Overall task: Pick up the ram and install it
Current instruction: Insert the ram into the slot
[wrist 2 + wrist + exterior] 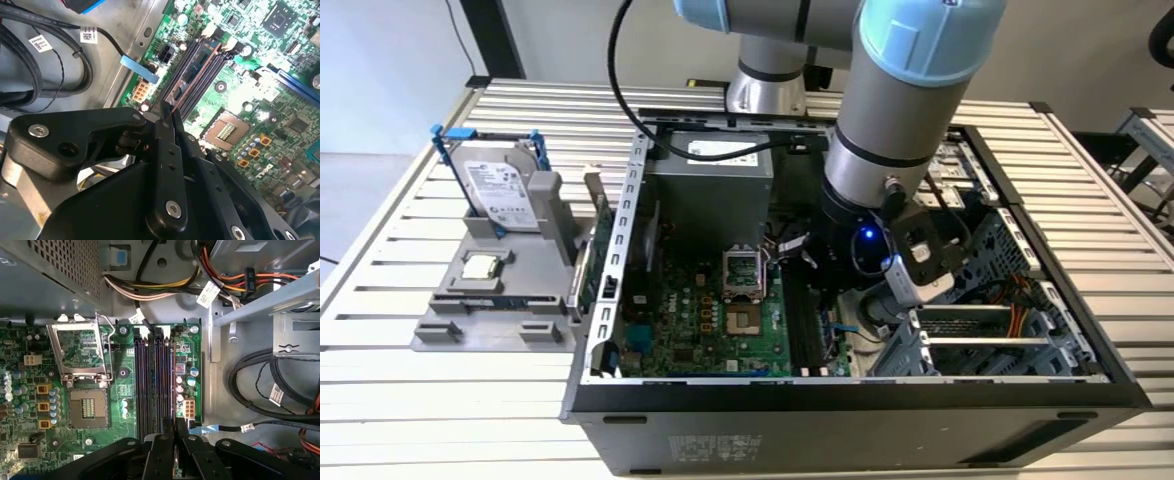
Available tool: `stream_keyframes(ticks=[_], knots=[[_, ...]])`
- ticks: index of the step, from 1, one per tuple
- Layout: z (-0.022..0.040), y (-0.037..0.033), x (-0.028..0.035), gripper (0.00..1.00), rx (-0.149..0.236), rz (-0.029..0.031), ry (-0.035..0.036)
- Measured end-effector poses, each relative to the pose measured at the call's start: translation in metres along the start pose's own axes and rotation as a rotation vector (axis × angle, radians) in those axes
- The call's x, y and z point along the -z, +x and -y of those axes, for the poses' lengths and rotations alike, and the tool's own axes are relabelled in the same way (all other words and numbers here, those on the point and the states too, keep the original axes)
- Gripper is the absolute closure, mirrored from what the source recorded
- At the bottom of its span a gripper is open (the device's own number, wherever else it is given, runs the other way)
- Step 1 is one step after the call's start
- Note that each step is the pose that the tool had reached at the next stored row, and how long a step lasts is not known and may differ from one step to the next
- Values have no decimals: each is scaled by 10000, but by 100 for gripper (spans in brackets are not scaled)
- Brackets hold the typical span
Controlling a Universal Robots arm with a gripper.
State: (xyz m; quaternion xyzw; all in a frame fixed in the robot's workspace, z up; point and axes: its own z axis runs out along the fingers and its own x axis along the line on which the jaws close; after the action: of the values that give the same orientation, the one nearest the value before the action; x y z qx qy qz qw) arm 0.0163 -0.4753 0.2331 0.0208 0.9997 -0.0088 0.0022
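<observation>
1. Where things are: the arm (907,120) is reaching down into the open computer case (854,400), with the gripper (834,300) right over the memory slots (150,385) on the motherboard (260,100).
2. Gripper state: in both wrist views the two fingers are pinched nearly together, and they look clamped near the middle of the ram (197,70). From there the ram runs away as a thin edge-on strip with a coppery edge.
3. In the first wrist view the gripper (175,432) sits at the end of the slot row. The ram (173,390) lines up with the outermost slot, the one furthest from the empty processor socket (87,407). I can't tell from these angles whether it's fully seated or just resting in the slot.
4. How I'd expect it to handle (just my read, not something you can see):
   - It should be light and stiff, but thin, so it won't like being twisted or levered sideways.
   - It's fragile where it counts. The contact edge and the chips on its faces aren't places to squeeze hard.
   - The flat faces are smooth and could slip between the pads if it gets pushed at an angle.
5. Best grip, I reckon, is across the thin faces near the top edge, well off the contacts. A hold at one end, unlike this one, leaves the far end free to tilt.
</observation>
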Motion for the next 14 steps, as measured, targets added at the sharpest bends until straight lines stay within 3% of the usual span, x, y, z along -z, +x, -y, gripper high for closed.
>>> stream_keyframes(ticks=[14], knots=[[-18,13,-70,100,29,-21,8]])
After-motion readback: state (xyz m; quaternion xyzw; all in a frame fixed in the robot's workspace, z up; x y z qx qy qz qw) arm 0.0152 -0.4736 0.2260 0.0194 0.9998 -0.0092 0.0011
